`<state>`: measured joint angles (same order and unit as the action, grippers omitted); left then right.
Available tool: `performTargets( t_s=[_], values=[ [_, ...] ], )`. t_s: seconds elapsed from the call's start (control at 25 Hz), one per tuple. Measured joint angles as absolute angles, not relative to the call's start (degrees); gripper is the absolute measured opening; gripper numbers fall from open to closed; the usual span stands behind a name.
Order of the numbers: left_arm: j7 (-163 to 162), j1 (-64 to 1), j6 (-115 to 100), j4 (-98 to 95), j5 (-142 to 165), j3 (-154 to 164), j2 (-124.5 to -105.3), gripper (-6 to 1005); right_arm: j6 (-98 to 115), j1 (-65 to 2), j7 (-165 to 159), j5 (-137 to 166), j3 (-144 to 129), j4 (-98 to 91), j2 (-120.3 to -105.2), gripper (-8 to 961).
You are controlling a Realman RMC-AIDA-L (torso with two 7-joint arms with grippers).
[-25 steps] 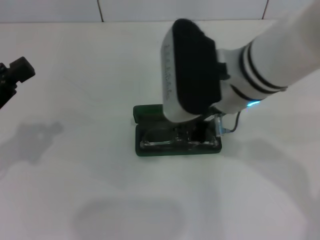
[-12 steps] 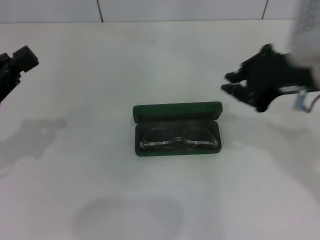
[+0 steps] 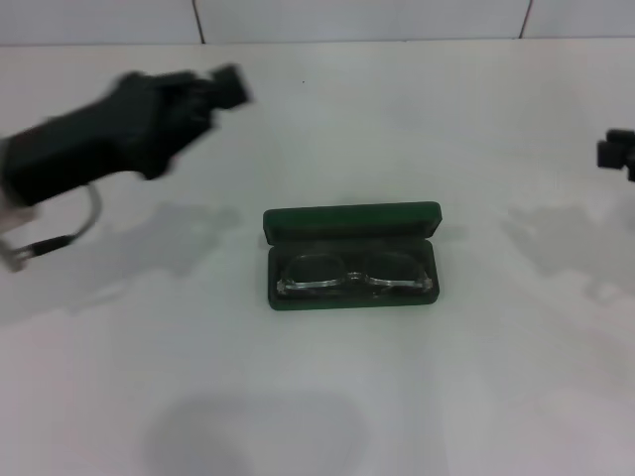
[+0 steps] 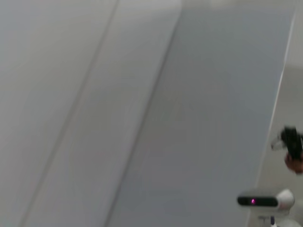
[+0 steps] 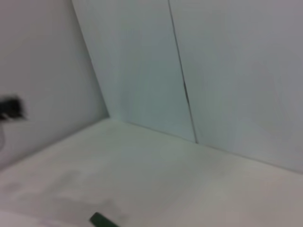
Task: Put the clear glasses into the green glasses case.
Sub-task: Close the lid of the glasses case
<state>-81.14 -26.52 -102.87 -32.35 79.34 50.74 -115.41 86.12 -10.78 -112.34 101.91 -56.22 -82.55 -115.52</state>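
Note:
The green glasses case (image 3: 352, 220) lies open in the middle of the white table, its lid standing up on the far side. The clear glasses (image 3: 353, 274) lie inside the case's tray, lenses side by side. My left gripper (image 3: 226, 89) is blurred up at the far left of the case, well apart from it, with its dark arm reaching in from the left edge. My right gripper (image 3: 617, 155) shows only as a dark tip at the right edge, far from the case. The right wrist view catches a corner of the case (image 5: 102, 220).
The white table (image 3: 327, 397) ends at a white tiled wall (image 3: 357, 18) at the back. A loose cable (image 3: 60, 236) hangs from the left arm. The left wrist view shows wall panels, a distant dark gripper (image 4: 291, 142) and a white device with a black front.
The right arm, which was over the case, has pulled away to the right edge, leaving the glasses in the case. The left arm has swung in from the left edge toward the table's middle.

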Motion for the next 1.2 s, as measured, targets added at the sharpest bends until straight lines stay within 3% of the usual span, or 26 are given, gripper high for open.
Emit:
performTargets(
  t_s=[0.48,0.64,0.8,1.2],
  values=[
    [-87.05,-39.2,-86.07,-31.69,100.56,51.73,-119.53,91,93.37,-10.82,-101.85,100.32,-44.87,-64.34,-115.52,154],
    [-86.93,-41.17,-81.64,-30.31,101.0,55.71,-119.69,98,94.33,-10.62,-99.84,100.41,-41.2,-61.49,-115.51,154],
    [-86.66,-42.64,-76.5,-28.98,99.99,60.34,-120.03,177,95.05,-10.58,-98.15,100.7,-38.28,-58.67,-115.46,154],
    [-86.57,-43.06,-69.84,-28.56,95.65,68.64,-120.02,155,95.23,-10.46,-95.02,100.81,-37.18,-53.97,-115.31,154]
  ],
)
